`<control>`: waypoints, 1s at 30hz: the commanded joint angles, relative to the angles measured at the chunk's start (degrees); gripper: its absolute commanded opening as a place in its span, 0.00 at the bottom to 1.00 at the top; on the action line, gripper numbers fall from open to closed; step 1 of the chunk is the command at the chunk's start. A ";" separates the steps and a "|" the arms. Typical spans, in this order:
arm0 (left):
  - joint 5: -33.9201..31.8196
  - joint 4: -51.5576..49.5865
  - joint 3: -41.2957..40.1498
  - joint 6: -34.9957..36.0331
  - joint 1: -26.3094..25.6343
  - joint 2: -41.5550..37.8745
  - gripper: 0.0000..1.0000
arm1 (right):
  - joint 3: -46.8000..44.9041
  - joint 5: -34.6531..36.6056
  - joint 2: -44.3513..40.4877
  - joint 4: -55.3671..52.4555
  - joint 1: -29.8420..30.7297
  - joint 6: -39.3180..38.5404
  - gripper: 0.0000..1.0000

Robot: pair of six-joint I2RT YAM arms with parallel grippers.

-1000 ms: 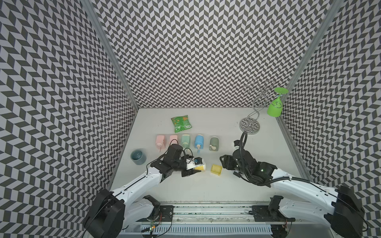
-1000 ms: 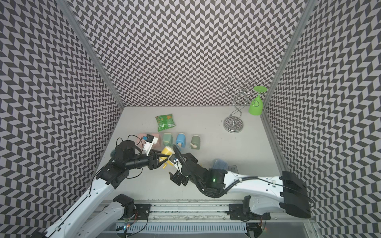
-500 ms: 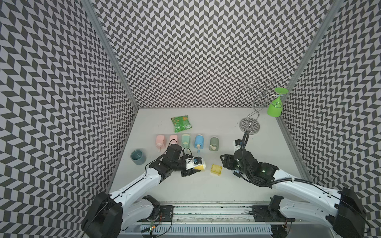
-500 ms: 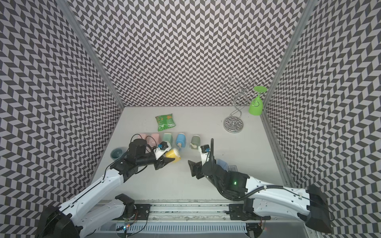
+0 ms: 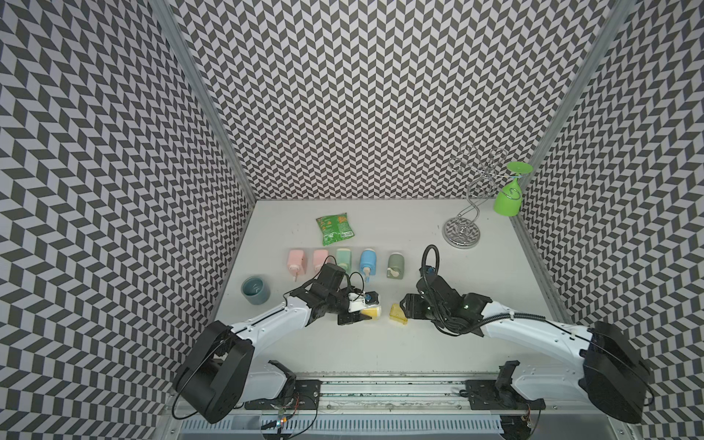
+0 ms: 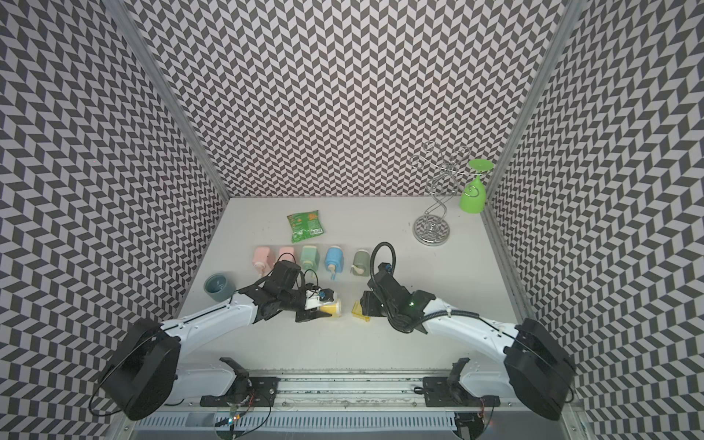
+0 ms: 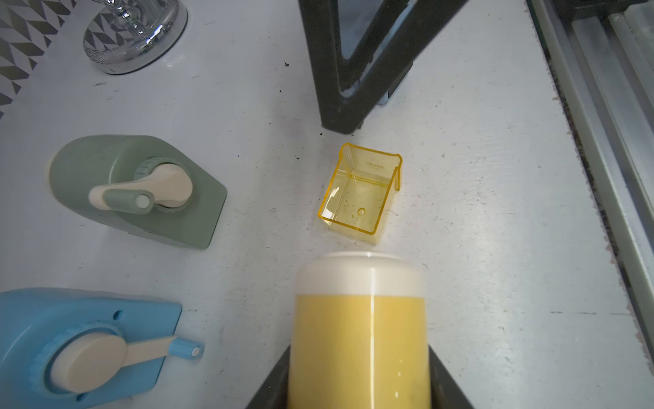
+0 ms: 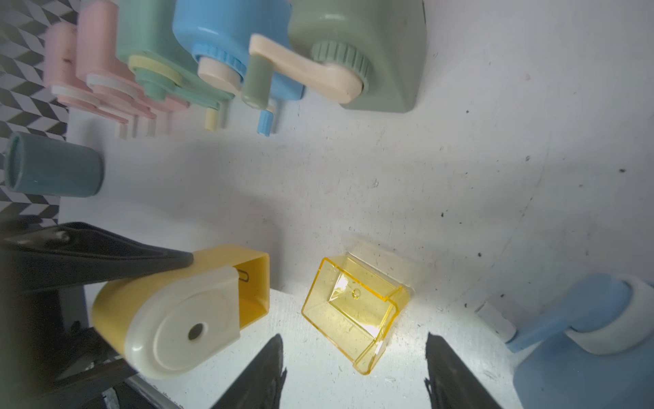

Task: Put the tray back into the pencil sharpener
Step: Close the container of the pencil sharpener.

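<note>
Pickup of the tray (image 8: 354, 311) is in hand: it lies on the bench (image 8: 460, 177), outside the sharpener (image 8: 177, 318). The right claw (image 8: 354, 341) stands apart around its near corner, apparently touching nothing. The left claw (image 5: 356, 310) is clamped on the sharpener. Next, I judge: pinch the tray's walls, then align it with the open slot.

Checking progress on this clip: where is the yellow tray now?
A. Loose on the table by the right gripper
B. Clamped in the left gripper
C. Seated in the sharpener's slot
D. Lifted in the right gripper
A: the yellow tray lies loose on the table, the open right gripper not touching it, while the left gripper holds the yellow sharpener, its slot empty.
</note>
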 commanded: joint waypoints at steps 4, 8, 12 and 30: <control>-0.68 3.09 1.24 0.42 -0.33 2.48 0.04 | 2.49 -4.07 4.18 0.68 -0.39 0.99 0.63; -1.64 4.49 0.74 -0.57 -0.44 2.92 0.12 | 3.00 -2.58 6.14 -1.01 -0.79 1.26 0.58; -2.38 4.94 0.65 -0.81 -0.40 3.56 0.25 | 3.42 -3.32 8.05 -1.50 -0.92 1.09 0.52; -2.65 4.17 0.93 -1.34 -0.42 2.77 0.56 | 5.61 -4.44 12.89 -2.16 -0.98 -0.97 0.37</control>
